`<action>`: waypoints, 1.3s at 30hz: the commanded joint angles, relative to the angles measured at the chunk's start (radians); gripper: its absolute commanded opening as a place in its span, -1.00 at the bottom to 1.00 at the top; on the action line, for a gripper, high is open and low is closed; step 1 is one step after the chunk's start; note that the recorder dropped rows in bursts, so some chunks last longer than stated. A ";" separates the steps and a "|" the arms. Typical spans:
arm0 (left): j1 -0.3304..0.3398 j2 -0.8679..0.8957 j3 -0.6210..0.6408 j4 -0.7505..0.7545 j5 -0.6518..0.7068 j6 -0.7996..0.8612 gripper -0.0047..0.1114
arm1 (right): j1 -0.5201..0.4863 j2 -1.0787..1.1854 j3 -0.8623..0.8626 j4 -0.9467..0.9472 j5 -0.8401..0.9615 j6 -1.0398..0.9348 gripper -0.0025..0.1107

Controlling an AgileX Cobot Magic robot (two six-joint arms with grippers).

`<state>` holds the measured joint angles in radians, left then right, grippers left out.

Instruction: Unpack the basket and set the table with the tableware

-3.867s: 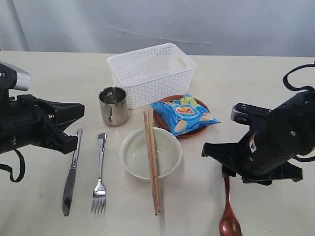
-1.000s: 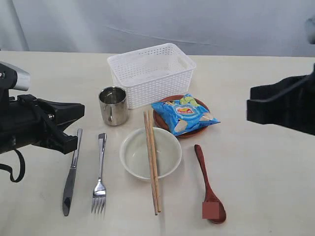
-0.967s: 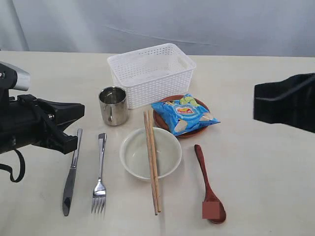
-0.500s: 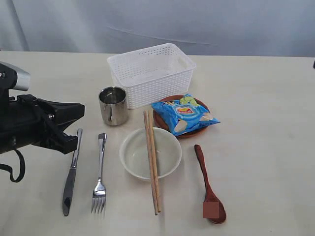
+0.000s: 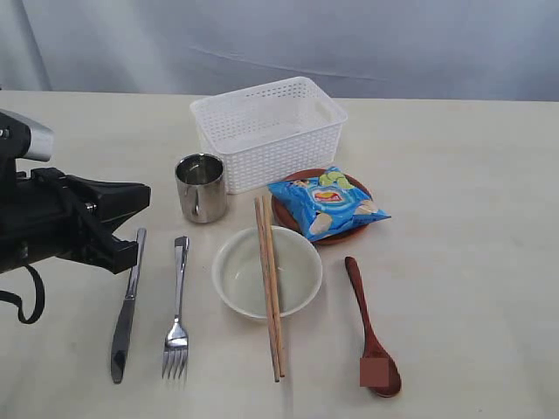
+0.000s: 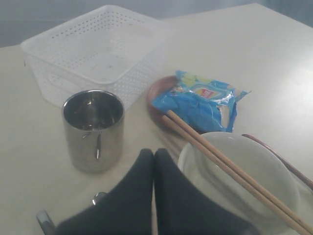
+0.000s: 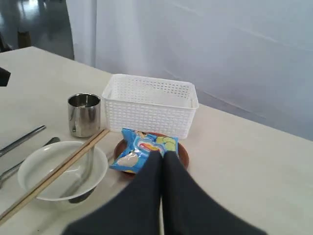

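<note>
The white basket [image 5: 269,131] stands empty at the back of the table [image 5: 454,175]. In front of it are the steel cup [image 5: 202,188], and the reddish plate [image 5: 343,231] with a blue chips bag [image 5: 327,202] on it. Two chopsticks [image 5: 270,288] lie across the cream bowl [image 5: 253,275]. Knife [image 5: 127,305] and fork [image 5: 178,310] lie left of the bowl, the wooden spoon [image 5: 371,327] right of it. My left gripper [image 6: 154,152] is shut and empty, left of the cup. My right gripper [image 7: 163,154] is shut and empty, and does not show in the exterior view.
My left arm [image 5: 70,218] hangs over the table's left side, just above the knife handle. A grey curtain [image 5: 349,44] closes off the back edge.
The right arm has pulled back to the right and left the exterior view. The spoon it stood over lies free on the table. The left arm has not moved.
</note>
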<state>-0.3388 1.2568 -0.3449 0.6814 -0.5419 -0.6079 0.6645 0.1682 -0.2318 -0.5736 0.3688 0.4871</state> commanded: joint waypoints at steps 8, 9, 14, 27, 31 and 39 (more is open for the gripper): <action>0.003 -0.006 0.004 -0.007 -0.001 0.002 -0.92 | -0.615 -0.168 0.230 0.073 -0.340 0.065 -0.96; 0.003 -0.006 0.004 -0.007 -0.001 0.002 -0.92 | -0.679 -0.168 0.232 0.095 -0.340 0.078 -0.96; 0.003 -0.006 0.004 -0.007 -0.001 0.002 -0.92 | -0.905 -0.168 0.232 0.158 -0.334 0.133 -0.96; 0.003 -0.006 0.004 -0.007 -0.001 0.002 -0.92 | -0.996 -0.168 0.232 0.245 -0.176 -0.182 -0.96; 0.003 -0.006 0.004 -0.007 -0.001 0.002 -0.92 | -0.996 -0.168 0.232 0.477 -0.172 -0.463 -0.96; 0.003 -0.006 0.004 -0.007 -0.001 0.002 -0.92 | -0.906 -0.168 0.232 0.459 -0.172 -0.473 -0.96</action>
<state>-0.3388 1.2568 -0.3449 0.6814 -0.5419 -0.6079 -0.2771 0.0062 -0.0039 -0.1114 0.1934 0.0283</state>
